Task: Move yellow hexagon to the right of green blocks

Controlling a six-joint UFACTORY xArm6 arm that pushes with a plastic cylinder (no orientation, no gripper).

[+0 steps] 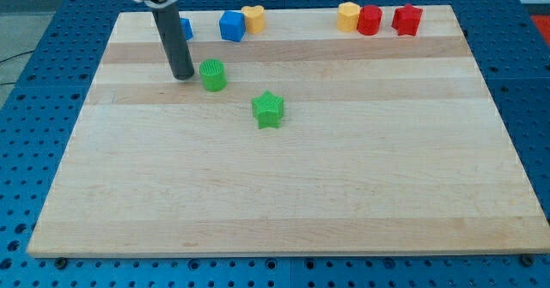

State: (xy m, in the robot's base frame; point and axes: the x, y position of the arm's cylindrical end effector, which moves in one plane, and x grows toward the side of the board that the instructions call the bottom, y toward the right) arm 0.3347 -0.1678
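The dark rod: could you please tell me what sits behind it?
Behind the dark rod, a blue block peeks out on the view's right; most of it is covered, so its shape is unclear.

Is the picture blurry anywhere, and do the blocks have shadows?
Camera view: mostly sharp; only the arm's top at the view's top edge looks slightly blurred. Light is soft and even, no glare on the board. The green star, green cylinder and my tip cast only faint shadows.

A pale, striped wooden worktop (284,202) fills most of the view. It rests on a blue perforated metal base (39,82). The light is even and bright.
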